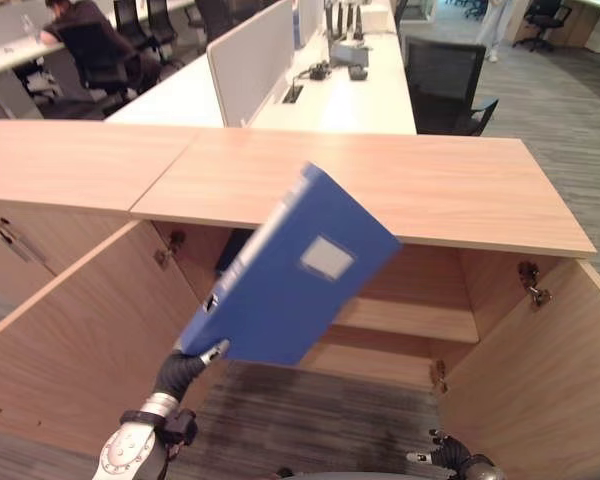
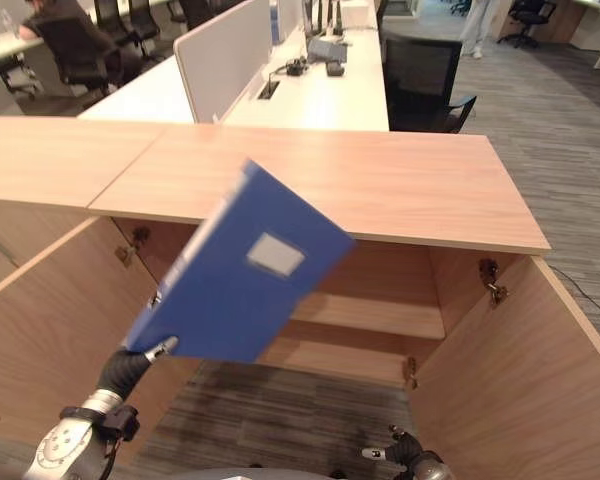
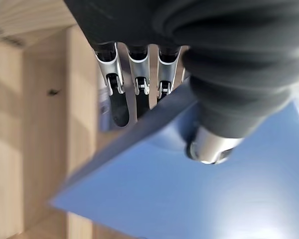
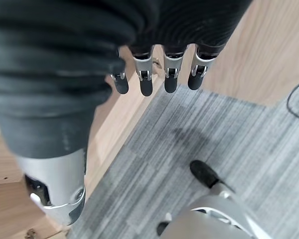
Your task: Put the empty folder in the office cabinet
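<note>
Before open cabinet (image 1: 400,190), near left door (image 1: 75,330): folder (image 1: 285,270) pinched by left hand (image 1: 185,368); right hand (image 4: 159,74) relaxed, empty; best levelled before shelving.

The cabinet (image 1: 380,190) stands open between swung-out doors (image 1: 70,340), a dark folder on its shelf (image 1: 410,320), floor (image 1: 310,410) free.

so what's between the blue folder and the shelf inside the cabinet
Nothing. In the left eye view the left hand pinches the blue folder by its lower corner, tilted in front of the open cabinet; the stretch back to the shelf is bare.
</note>
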Available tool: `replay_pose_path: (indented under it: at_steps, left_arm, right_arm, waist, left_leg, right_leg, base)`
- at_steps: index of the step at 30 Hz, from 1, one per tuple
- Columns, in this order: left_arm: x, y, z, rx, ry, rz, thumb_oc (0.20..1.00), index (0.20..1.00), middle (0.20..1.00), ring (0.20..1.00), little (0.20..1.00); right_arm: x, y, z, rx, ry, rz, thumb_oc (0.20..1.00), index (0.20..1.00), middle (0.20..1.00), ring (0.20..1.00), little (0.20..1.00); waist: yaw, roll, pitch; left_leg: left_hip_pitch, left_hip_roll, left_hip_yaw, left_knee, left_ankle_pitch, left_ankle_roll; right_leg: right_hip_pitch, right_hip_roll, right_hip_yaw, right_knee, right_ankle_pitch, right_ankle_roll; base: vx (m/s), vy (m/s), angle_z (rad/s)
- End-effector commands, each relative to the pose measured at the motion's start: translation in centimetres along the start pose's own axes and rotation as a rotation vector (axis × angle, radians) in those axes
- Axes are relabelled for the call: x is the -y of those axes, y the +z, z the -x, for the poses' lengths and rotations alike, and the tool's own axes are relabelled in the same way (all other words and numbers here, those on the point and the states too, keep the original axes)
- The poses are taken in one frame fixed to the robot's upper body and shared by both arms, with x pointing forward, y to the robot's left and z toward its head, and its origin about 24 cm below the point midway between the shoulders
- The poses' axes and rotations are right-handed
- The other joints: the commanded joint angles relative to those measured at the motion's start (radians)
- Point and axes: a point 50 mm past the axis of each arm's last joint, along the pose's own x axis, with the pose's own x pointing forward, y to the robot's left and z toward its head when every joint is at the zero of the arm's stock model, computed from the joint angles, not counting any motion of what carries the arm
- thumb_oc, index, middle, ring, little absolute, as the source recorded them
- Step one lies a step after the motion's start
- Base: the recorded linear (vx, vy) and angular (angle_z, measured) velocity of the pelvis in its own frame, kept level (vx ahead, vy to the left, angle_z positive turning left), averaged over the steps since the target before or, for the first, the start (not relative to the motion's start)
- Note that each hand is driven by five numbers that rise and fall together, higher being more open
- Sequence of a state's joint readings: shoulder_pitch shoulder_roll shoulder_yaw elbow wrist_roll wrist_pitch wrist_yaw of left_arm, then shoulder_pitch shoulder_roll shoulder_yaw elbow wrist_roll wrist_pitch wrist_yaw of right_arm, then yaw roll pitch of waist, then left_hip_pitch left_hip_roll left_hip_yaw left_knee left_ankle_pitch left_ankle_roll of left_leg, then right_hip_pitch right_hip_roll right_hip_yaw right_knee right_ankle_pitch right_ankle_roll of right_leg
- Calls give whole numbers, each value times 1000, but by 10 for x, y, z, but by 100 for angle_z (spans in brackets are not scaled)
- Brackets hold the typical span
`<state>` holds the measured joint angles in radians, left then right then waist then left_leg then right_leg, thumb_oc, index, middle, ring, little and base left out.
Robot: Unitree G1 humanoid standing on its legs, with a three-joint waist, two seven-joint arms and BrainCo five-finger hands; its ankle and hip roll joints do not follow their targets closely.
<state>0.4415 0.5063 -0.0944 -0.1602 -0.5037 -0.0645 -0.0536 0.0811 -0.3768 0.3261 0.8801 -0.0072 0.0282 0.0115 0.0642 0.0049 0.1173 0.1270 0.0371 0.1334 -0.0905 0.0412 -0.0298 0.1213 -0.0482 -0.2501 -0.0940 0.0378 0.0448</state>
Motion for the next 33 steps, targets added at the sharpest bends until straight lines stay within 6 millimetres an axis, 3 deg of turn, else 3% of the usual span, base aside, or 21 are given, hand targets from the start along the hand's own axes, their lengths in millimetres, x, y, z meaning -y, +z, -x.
replay_pose_path:
  at_steps: [1, 2, 7, 11, 19, 22, 27, 28, 29, 33]
  left_arm:
    - [-11, 45, -5, 221, 43, -23, 200, 200, 200, 200, 200]
    - [-10, 56, -4, 273, 27, -28, 200, 200, 200, 200, 200]
    - [-8, 67, -7, 331, 20, -30, 200, 200, 200, 200, 200]
    - [-5, 63, -10, 321, 23, -26, 200, 200, 200, 200, 200]
    - [-7, 58, -10, 294, 46, -62, 200, 200, 200, 200, 200]
    - [-20, 62, -7, 286, 97, -253, 200, 200, 200, 200, 200]
    - [-37, 73, -2, 281, 134, -536, 200, 200, 200, 200, 200]
    - [-37, 73, -2, 281, 133, -536, 200, 200, 200, 200, 200]
    - [-46, 79, 1, 270, 150, -636, 200, 200, 200, 200, 200]
    - [-61, 87, 3, 249, 215, -813, 200, 200, 200, 200, 200]
  right_arm:
    - [9, 46, -5, 168, -3, 108, 1000, 1000, 1000, 1000, 1000]
    - [13, 55, -3, 215, -13, 116, 1000, 1000, 1000, 1000, 1000]
    - [19, 72, 1, 297, -30, 121, 1000, 1000, 1000, 1000, 1000]
    - [21, 82, 4, 343, -39, 138, 1000, 1000, 1000, 1000, 1000]
    - [23, 82, 6, 348, -56, 145, 1000, 1000, 1000, 1000, 1000]
    - [45, 91, 13, 400, -135, 145, 1000, 1000, 1000, 1000, 1000]
    - [91, 127, 52, 616, -281, 208, 1000, 1000, 1000, 1000, 1000]
    - [91, 126, 52, 615, -282, 208, 1000, 1000, 1000, 1000, 1000]
    - [105, 137, 71, 705, -328, 217, 1000, 1000, 1000, 1000, 1000]
    - [119, 160, 101, 864, -383, 164, 1000, 1000, 1000, 1000, 1000]
  waist:
    - [-10, -41, -4]
    - [-7, -40, -4]
    - [-4, -42, -2]
    - [-3, -41, 0]
    - [-1, -43, 2]
    - [1, -44, 3]
    - [-6, -43, 5]
    - [-5, -43, 5]
    - [-13, -42, 3]
    - [-17, -41, -1]
  left_leg:
    - [8, -36, -63, 3, -84, 13]
    - [7, -35, -64, 3, -83, 12]
    - [9, -37, -66, 3, -85, 12]
    - [10, -38, -67, 3, -86, 13]
    - [12, -38, -67, 3, -87, 13]
    - [12, -37, -66, 3, -89, 13]
    - [12, -36, -62, 3, -91, 12]
    - [12, -36, -62, 3, -91, 12]
    - [14, -34, -58, 3, -93, 11]
    - [16, -32, -52, 3, -95, 10]
  right_leg:
    - [38, -54, -47, 7, -22, 76]
    - [38, -56, -51, 7, -22, 76]
    - [42, -57, -53, 7, -24, 75]
    - [44, -58, -54, 7, -24, 73]
    - [47, -57, -58, 7, -26, 73]
    - [45, -59, -60, 7, -27, 74]
    - [44, -60, -56, 7, -27, 76]
    - [45, -60, -56, 7, -27, 76]
    - [44, -61, -56, 7, -27, 77]
    - [42, -63, -51, 7, -26, 77]
  base:
    - [-9, -3, 4]
    - [-7, 0, 4]
    - [-5, 0, 6]
    - [-2, 4, -1]
    - [0, 1, 0]
    - [0, 0, 0]
    - [1, -1, -1]
    - [0, 0, 0]
    - [0, 0, 0]
    - [0, 0, 0]
